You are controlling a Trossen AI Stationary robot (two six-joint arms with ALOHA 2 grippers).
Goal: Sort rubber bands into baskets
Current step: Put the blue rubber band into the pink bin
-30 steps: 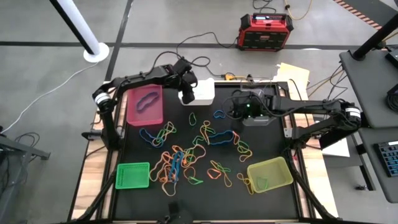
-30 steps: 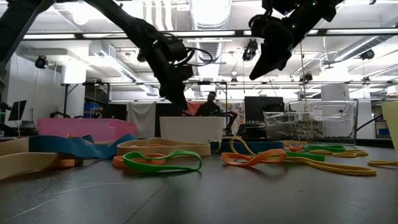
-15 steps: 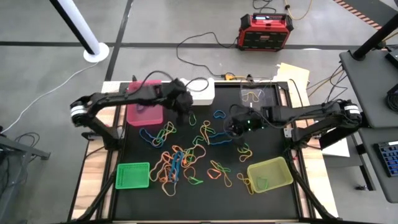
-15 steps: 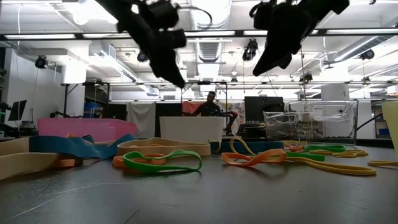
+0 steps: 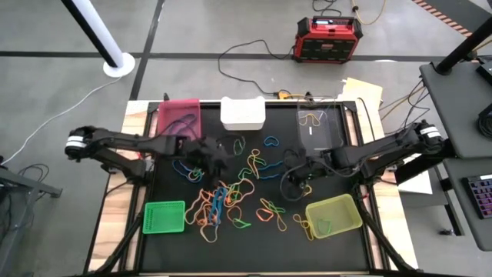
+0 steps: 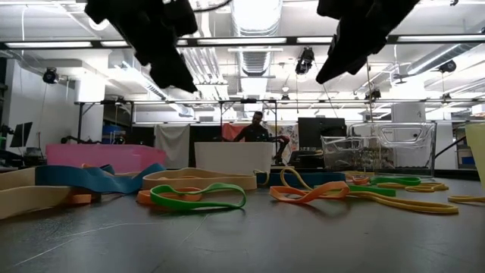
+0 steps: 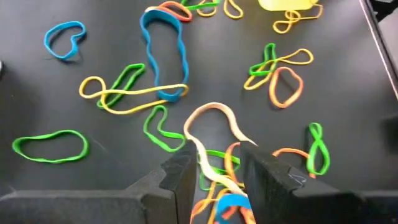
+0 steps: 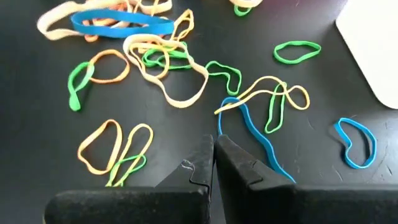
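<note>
The rubber bands point(image 5: 231, 188) lie scattered over the middle of the black table point(image 5: 254, 238), thickest to the right of the green basket, and we take the step in hand to be picking single bands out of that tangle. In the left wrist view a long tan band point(image 7: 214, 140) runs up between the parted jaws of the left gripper point(image 7: 214, 174), with orange and blue loops crossing it close to the tips; nothing is held yet. We should come down on the tan band where it lies clear of the others, farther from the jaws, so that closing does not drag its neighbours along. The right gripper point(image 8: 214, 155) hangs over the table on the other side of the white basket's front, its jaws nearly together and empty, with a blue band point(image 8: 252, 137) just ahead; we would open them before descending. From that white basket, the pink basket point(image 5: 179, 117) and clear basket point(image 5: 317, 125) sit to either side along the far edge, while the green basket point(image 5: 164, 217) and yellow-green basket point(image 5: 333, 215) sit at the near corners. We judge most of the sorting undone.
</note>
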